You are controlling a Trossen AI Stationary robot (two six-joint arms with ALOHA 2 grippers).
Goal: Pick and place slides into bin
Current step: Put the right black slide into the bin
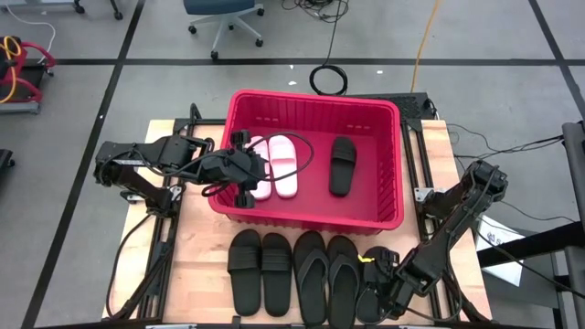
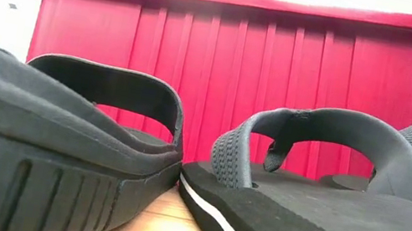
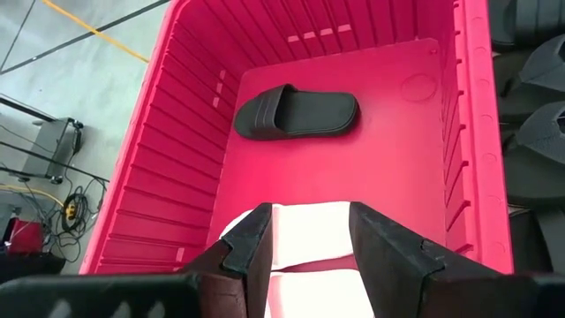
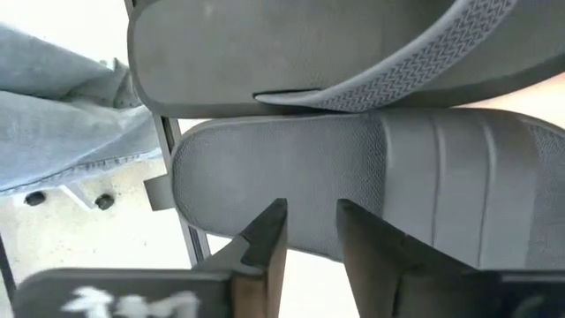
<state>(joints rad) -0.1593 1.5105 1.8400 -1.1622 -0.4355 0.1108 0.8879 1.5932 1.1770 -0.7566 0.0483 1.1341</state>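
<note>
The large red plastic bin (image 1: 315, 160), rectangular with ribbed, slotted walls and a thick rim, is seen at the far middle of the pale wooden table (image 1: 196, 247). Inside it lie a white pair of smooth foam slides (image 1: 274, 165) and one black wide-strap slide (image 1: 342, 165), well apart. On the table in front of the bin four black sandals are lined up: a wide-strap pair (image 1: 260, 271) and a thong flip-flop pair (image 1: 326, 277) with textured straps. One more black slide (image 1: 374, 279) lies at the row's right end.

The left gripper (image 1: 245, 168) is held over the white slides inside the bin, its fingers (image 3: 256, 243) spread with nothing between them. The right gripper (image 1: 382, 291) is set low at the last black slide; its fingers (image 4: 265, 231) stand a little apart at the sole's edge, and whether the sole is pinched cannot be told.

The main risk is judged to lie at the right arm. The sole is flat, thin and flexible, so a shallow grip on its edge could slip, or the slide could bend and drop short of the bin. The neighbouring flip-flop lies just beside it and could be dragged or pushed out of line. The left arm could catch the bin's rim when it is lifted out.
</note>
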